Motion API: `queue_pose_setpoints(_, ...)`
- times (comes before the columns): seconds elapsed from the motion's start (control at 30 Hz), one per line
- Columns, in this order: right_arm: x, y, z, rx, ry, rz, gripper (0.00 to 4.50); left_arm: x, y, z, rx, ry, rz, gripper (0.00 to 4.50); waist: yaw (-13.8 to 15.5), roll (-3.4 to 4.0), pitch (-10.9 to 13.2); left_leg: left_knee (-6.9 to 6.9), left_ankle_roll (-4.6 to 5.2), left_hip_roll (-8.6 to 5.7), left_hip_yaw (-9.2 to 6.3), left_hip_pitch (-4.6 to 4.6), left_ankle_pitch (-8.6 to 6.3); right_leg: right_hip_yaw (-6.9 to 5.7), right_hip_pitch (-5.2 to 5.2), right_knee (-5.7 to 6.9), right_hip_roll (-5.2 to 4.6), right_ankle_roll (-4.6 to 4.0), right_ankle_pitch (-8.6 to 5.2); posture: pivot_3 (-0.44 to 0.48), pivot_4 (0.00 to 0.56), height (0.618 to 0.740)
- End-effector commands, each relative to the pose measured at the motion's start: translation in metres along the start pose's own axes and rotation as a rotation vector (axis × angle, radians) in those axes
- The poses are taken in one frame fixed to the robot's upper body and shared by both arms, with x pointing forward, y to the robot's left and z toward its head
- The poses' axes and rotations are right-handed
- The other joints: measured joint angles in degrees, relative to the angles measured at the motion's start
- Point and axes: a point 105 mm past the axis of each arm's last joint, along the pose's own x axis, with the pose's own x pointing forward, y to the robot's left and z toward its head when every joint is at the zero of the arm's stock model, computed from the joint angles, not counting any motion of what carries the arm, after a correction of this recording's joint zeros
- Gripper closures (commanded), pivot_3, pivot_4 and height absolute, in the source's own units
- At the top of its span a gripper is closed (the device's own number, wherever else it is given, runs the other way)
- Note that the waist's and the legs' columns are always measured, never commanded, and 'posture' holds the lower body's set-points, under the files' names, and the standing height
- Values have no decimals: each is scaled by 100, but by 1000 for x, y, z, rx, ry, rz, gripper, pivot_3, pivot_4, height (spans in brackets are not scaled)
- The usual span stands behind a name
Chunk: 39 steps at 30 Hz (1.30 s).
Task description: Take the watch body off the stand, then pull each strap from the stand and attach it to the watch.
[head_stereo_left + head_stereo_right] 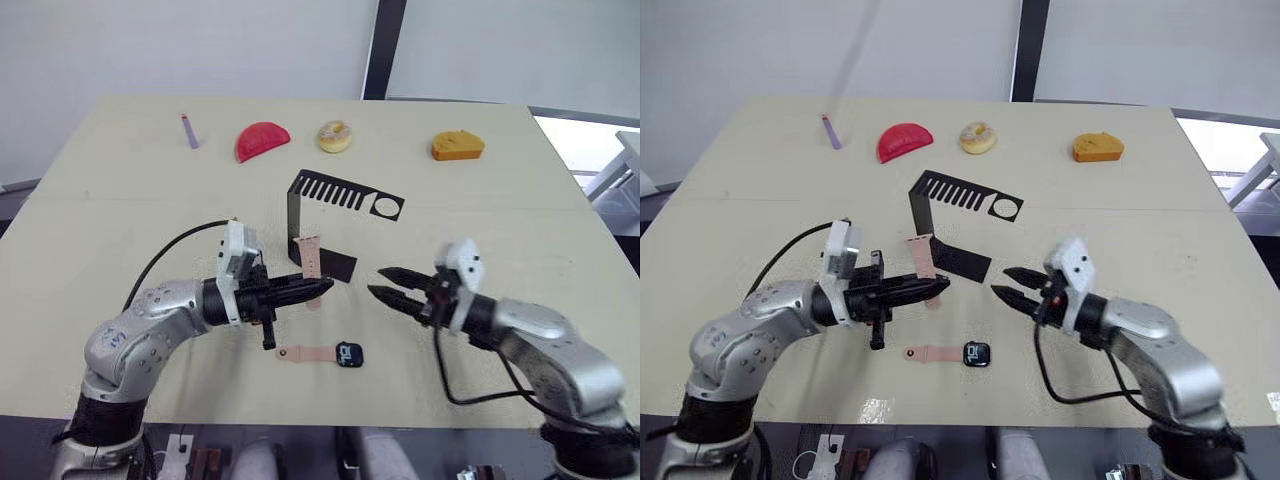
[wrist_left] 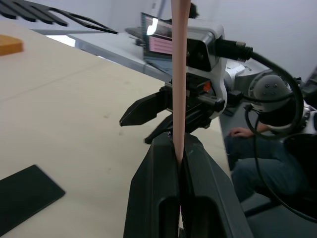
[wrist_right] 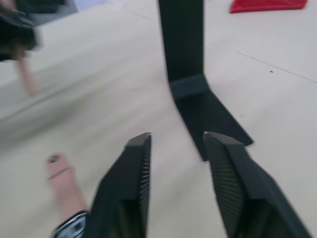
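While you read these lines, keep both claws as they are.

Left eye view: your left gripper [image 1: 318,287] is clamped on the second strap [image 1: 310,258], just in front of the stand [image 1: 296,213]. That strap runs up and away from the fingertips, its far end near the upright. The watch body [image 1: 349,354] lies flat on the table [image 1: 100,230] with the first strap [image 1: 305,352] already joined, pointing toward your left.

Right eye view: your right gripper [image 1: 998,282] hovers with its jaws apart and nothing between them. The watch sits nearer you than both claws, roughly between them. The purple stick [image 1: 830,131], red piece [image 1: 903,141], doughnut [image 1: 977,137] and orange piece [image 1: 1097,147] lie well apart at the far edge.

Key relation: the watch's free slot faces your right, so the held strap likely has to come down and in from that side. Its long axis must line up with the strap already fitted.

Left wrist view: the fingers [image 2: 158,183] pinch the strap partway along, and it stands upright between them. The other claw shows beyond it, and a seated person's hand [image 2: 241,132] behind that.

Right wrist view: the open jaws point at the stand's base, with the attached strap and a corner of the watch close below.
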Motion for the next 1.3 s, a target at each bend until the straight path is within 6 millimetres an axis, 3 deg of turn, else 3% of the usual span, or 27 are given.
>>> queue_pose_setpoints(0.03,-16,26,29,110,-115,119,580,9,-9,2,-11,22,-173,4500,-23,0,1,0,0,0,2,2,0,2,0,1,0,0,0,0,150,737)
queue_pose_setpoints(0.07,-16,29,34,153,-143,129,132,12,-9,3,-9,29,-205,4500,-36,0,1,0,0,0,3,1,0,5,0,1,1,0,0,0,150,737)
queue_pose_setpoints(0.1,-16,32,37,186,-160,137,57,15,-9,4,-9,32,-230,4500,-42,-1,1,-1,0,0,3,3,1,6,1,2,1,0,0,0,150,737)
queue_pose_setpoints(0.37,7,37,58,342,-263,126,57,39,-4,10,-11,11,-334,4500,-81,-1,2,-3,2,-1,0,-3,3,7,-3,-1,0,-1,-1,0,150,737)
queue_pose_setpoints(0.63,15,43,64,336,-284,110,57,42,-9,8,-48,-6,-353,4500,-83,0,2,-2,3,1,-1,-8,4,7,-6,-2,-2,1,-1,0,150,737)
queue_pose_setpoints(0.73,16,46,64,323,-278,113,867,42,-11,7,-56,-13,-355,4500,-83,0,2,-3,3,2,-2,-7,4,6,-6,-2,-1,1,-1,0,150,737)
queue_pose_setpoints(1.3,18,51,65,327,-303,150,867,43,-8,14,-78,-49,-332,4500,-79,0,2,-3,3,2,-2,-8,4,6,-6,-3,-2,2,-1,0,150,737)
